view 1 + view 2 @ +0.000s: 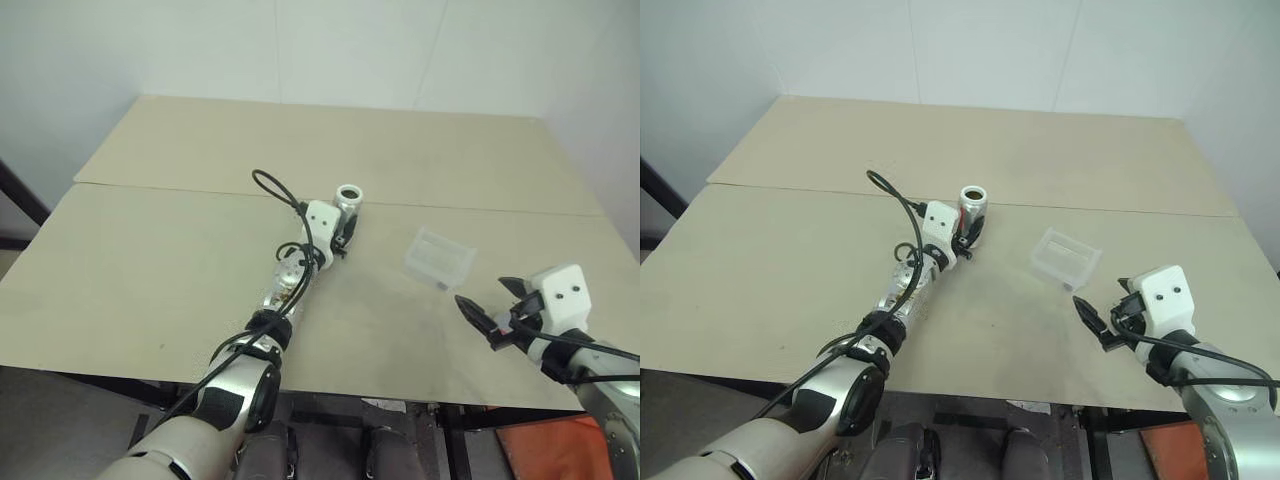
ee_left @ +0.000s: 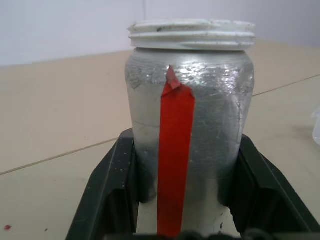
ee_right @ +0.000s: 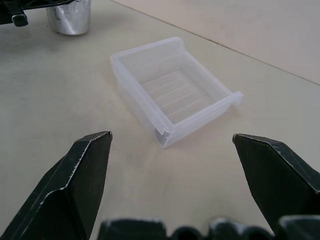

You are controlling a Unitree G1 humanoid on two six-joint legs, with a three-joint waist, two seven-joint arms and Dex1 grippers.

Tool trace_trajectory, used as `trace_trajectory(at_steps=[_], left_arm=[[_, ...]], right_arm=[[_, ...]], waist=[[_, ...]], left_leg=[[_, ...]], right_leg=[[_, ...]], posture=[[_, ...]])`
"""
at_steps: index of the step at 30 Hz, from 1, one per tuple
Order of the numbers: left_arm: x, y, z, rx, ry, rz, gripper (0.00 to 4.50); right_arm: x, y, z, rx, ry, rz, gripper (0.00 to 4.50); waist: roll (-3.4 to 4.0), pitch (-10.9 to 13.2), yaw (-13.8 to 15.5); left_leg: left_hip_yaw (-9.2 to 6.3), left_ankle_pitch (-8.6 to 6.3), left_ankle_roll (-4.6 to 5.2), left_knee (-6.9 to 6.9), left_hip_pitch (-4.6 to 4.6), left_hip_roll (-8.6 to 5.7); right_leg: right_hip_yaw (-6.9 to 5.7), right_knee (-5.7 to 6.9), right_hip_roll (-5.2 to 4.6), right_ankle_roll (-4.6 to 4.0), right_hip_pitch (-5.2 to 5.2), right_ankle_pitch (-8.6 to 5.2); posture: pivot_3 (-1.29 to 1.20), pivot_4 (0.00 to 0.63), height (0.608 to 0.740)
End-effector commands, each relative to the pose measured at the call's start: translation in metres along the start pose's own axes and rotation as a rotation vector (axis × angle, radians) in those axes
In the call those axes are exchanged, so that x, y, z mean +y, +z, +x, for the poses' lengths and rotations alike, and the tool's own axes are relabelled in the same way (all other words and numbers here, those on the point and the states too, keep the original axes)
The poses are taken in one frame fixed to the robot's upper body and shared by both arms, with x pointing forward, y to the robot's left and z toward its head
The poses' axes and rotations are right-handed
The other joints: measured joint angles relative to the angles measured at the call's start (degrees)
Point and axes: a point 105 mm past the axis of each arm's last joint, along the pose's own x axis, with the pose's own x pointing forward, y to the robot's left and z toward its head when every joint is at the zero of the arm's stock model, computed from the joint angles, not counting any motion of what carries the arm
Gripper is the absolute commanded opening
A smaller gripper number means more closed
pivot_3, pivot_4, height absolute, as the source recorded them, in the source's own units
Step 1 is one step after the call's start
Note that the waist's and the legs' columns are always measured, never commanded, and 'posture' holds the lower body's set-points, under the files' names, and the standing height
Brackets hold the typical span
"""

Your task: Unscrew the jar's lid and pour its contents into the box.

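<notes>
Jar [image 1: 973,203] clamped upright between the shut fingers of the left gripper [image 1: 344,232], near the middle of the desk [image 1: 180,250], probably kept level so nothing spills. Silver-grey, red-striped, threaded white mouth bare, lid already off. Box [image 1: 1066,256] clear, apparently empty, toward the desk's right edge. Right gripper [image 3: 170,165] spread wide, empty, aimed at the box.

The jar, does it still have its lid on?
No, it's off. The jar stands upright in the left gripper, showing bare screw threads and an open mouth.
</notes>
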Motion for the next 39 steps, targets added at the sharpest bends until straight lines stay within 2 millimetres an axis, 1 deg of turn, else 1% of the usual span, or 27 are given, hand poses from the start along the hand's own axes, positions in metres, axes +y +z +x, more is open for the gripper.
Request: trace_trajectory(at_steps=[1,3,5,6,11,16,18,23,26,29,31,33,34,35,37,38,39], left_arm=[[-0.003,0.001,-0.003,-0.017,0.002,0.015,1.93],[-0.002,-0.004,-0.005,0.0,0.002,-0.021,1.93],[-0.002,-0.007,-0.007,0.006,0.004,-0.024,2.67],[-0.001,-0.008,-0.008,0.007,0.004,-0.033,2.92],[0.0,-0.009,-0.009,0.01,0.02,-0.047,4.46],[0.002,-0.001,-0.01,-0.019,0.023,-0.055,4.46],[0.003,0.002,-0.014,-0.034,0.021,-0.062,4.46],[0.008,0.008,-0.033,-0.071,0.058,-0.042,4.46],[0.008,0.005,-0.049,-0.052,0.045,-0.052,4.46],[0.007,0.002,-0.068,-0.031,0.005,-0.12,4.46],[0.011,0.001,-0.082,-0.027,-0.01,-0.152,4.46],[0.017,0.001,-0.097,-0.028,-0.032,-0.148,4.46],[0.023,0.001,-0.105,-0.029,-0.029,-0.14,4.46],[0.034,0.002,-0.116,-0.028,-0.018,-0.127,4.46],[0.046,0.006,-0.13,-0.028,-0.008,-0.113,4.46],[0.055,0.013,-0.144,-0.037,-0.022,-0.094,4.46],[0.059,0.019,-0.152,-0.044,-0.038,-0.08,4.46]], right_arm=[[-0.001,0.011,0.0,-0.048,-0.01,-0.038,4.48],[-0.001,0.011,0.001,-0.047,-0.008,-0.041,4.48],[0.0,0.011,0.002,-0.046,-0.007,-0.044,4.5],[0.0,0.011,0.002,-0.046,-0.007,-0.045,4.5],[-0.001,0.011,0.003,-0.046,-0.008,-0.049,4.5],[-0.002,0.01,0.005,-0.044,-0.005,-0.054,4.5],[-0.002,0.01,0.006,-0.044,-0.004,-0.056,4.5],[-0.003,0.009,0.009,-0.045,0.003,-0.067,4.5],[-0.005,0.011,0.011,-0.048,0.011,-0.077,4.5],[-0.01,0.009,0.015,-0.037,0.006,-0.089,4.5],[-0.014,0.009,0.016,-0.033,0.005,-0.093,4.5],[-0.015,0.009,0.018,-0.031,0.008,-0.098,4.5],[-0.016,0.009,0.018,-0.028,0.011,-0.105,4.5],[-0.017,0.009,0.018,-0.024,0.017,-0.115,4.5],[-0.02,0.011,0.017,-0.023,0.031,-0.125,4.5],[-0.019,0.017,0.012,-0.053,0.069,-0.14,4.5],[-0.019,0.021,0.009,-0.074,0.097,-0.151,4.5]], waist=[[0.01,0.0,0.0],[0.01,0.0,0.0],[0.05,-0.1,-0.1],[0.05,-0.1,-0.1],[0.05,-0.1,0.1],[0.05,-0.1,0.0],[0.05,-0.1,-0.1],[0.06,-0.1,-0.4],[0.07,-0.1,-0.7],[0.09,-0.1,-1.0],[0.09,-0.1,-1.2],[0.1,-0.1,-1.2],[0.11,-0.1,-1.3],[0.14,-0.1,-1.4],[0.18,-0.1,-1.5],[0.18,-0.1,-1.5],[0.19,-0.1,-1.5]], left_leg=[[0.0,0.0,0.0,0.0,0.0,0.0],[0.0,0.0,0.0,0.0,0.02,0.0],[0.0,0.0,0.0,0.0,0.04,0.01],[0.0,0.0,0.0,0.0,0.05,0.01],[0.01,0.0,0.0,0.0,0.02,0.0],[0.0,-0.01,0.01,0.0,0.02,0.0],[0.0,-0.01,0.01,0.0,0.03,0.01],[-0.01,0.0,0.0,-0.01,0.04,0.02],[-0.02,0.0,0.0,0.0,0.04,0.02],[-0.03,0.0,0.0,-0.01,0.05,0.03],[-0.03,0.0,0.0,-0.01,0.05,0.03],[-0.03,0.01,-0.02,-0.01,0.06,0.05],[-0.03,0.01,-0.02,-0.01,0.07,0.05],[-0.02,0.02,-0.03,-0.01,0.08,0.05],[-0.02,0.01,-0.03,-0.03,0.14,0.06],[-0.02,0.01,-0.03,-0.03,0.15,0.06],[-0.02,0.01,-0.03,-0.04,0.15,0.07]], right_leg=[[0.0,0.0,0.0,0.0,0.01,0.0],[0.0,-0.01,0.0,0.0,0.02,0.0],[0.0,-0.01,0.0,0.0,0.03,0.0],[0.0,-0.01,0.0,0.0,0.03,0.0],[0.01,-0.01,0.0,0.0,0.01,0.0],[0.01,-0.02,0.0,0.0,0.01,0.0],[0.01,-0.02,0.0,0.0,0.02,0.0],[0.02,0.0,0.0,0.0,0.01,0.0],[0.04,0.01,0.0,0.0,0.01,0.0],[0.06,0.01,0.0,0.0,0.01,0.0],[0.06,0.02,0.0,0.0,0.02,0.0],[0.06,0.02,0.0,0.0,0.0,0.0],[0.06,0.03,0.0,0.0,0.0,0.0],[0.07,0.03,0.0,0.0,-0.01,0.0],[0.11,0.04,0.0,-0.01,0.01,0.0],[0.11,0.03,0.0,-0.01,0.01,0.0],[0.11,0.05,0.0,-0.01,0.0,0.0]], posture=[[0.0,0.15,0.74],[0.0,0.15,0.74],[0.0,0.15,0.74],[0.0,0.15,0.74],[0.0,0.15,0.74],[0.0,0.15,0.74],[0.0,0.15,0.74],[0.0,0.15,0.74],[0.0,0.15,0.74],[0.0,0.15,0.74],[0.0,0.15,0.74],[0.0,0.15,0.74],[0.0,0.15,0.74],[0.0,0.15,0.74],[0.0,0.15,0.74],[0.0,0.15,0.74],[0.0,0.15,0.74]])
